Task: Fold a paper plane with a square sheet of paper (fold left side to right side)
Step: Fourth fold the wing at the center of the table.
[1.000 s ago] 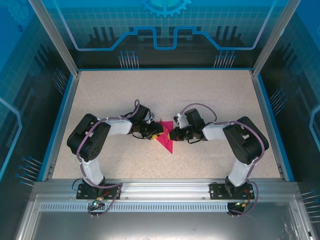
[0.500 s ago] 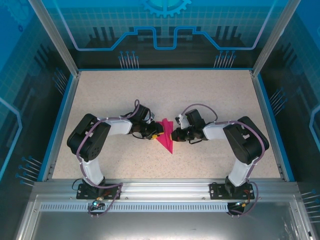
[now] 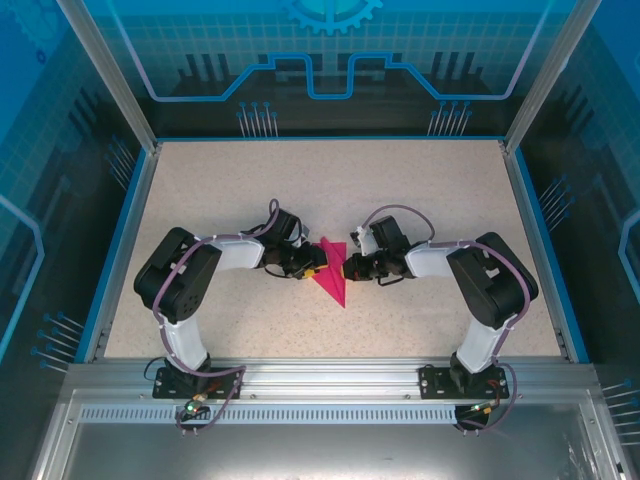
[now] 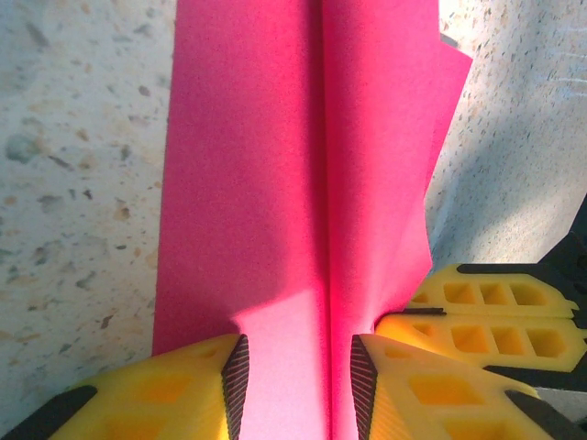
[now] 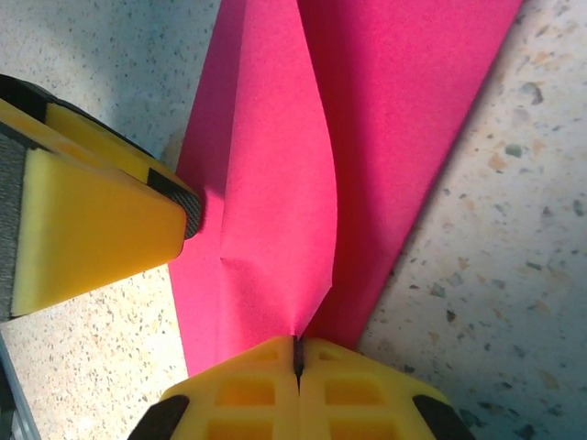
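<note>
**Paper plane held by the right tool at mid-surface**

Your paper plane point(image 3: 331, 275) lies in the middle of the speckled surface point(image 3: 400, 190). From above it is a magenta wedge, with its broad end toward the far side and its point toward the arm bases. In the left wrist view a straight crease runs down its length, and the panel to the right of that crease lifts a little off the surface.

Your left tool point(image 3: 313, 270) meets the paper from the left. Its yellow fingers point(image 4: 197, 385) are spread apart, one on each side of the crease, with flat paper showing in the gap, so this tool is released and grasps nothing.

Your right tool point(image 3: 347, 268) comes in from the opposite side, just beside the left one. In its own wrist view the two fingers point(image 5: 248, 394) are pressed together with no gap. A raised, curling flap of the paper runs straight into the seam between them, so this tool is clenched on the paper's edge.

Both arms bend inward from their bases at the near edge.
</note>
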Motion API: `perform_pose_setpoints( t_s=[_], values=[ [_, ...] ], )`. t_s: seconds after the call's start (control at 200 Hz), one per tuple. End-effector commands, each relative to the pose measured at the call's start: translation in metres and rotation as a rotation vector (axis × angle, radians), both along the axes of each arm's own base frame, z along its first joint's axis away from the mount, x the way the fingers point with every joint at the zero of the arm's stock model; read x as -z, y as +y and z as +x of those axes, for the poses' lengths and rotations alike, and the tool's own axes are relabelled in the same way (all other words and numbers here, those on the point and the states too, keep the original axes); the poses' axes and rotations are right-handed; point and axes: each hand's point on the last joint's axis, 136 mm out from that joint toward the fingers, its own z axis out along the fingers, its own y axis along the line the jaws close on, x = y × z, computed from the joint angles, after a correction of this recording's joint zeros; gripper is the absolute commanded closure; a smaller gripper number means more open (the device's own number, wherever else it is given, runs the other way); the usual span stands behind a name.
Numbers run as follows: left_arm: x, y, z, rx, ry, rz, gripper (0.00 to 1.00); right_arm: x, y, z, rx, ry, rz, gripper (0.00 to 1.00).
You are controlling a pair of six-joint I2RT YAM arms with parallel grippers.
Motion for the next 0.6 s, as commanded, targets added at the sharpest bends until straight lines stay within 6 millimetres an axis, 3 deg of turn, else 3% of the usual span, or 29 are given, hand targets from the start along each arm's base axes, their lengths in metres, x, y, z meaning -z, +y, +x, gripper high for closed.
perform_pose_setpoints(
  t_s=[0.0, 0.595],
  values=[
    [0.0194, 0.0050, -0.0095, -0.003, 0.055, 0.047, 0.62, -0.0004, -0.0075, 0.0071, 0.015, -0.007, -0.026, 1.00],
    [0.0190, 0.0047, -0.0093, -0.004, 0.055, 0.047, 0.62, 0.0028, -0.0110, 0.0089, 0.018, -0.007, -0.057, 1.00]
  ],
)
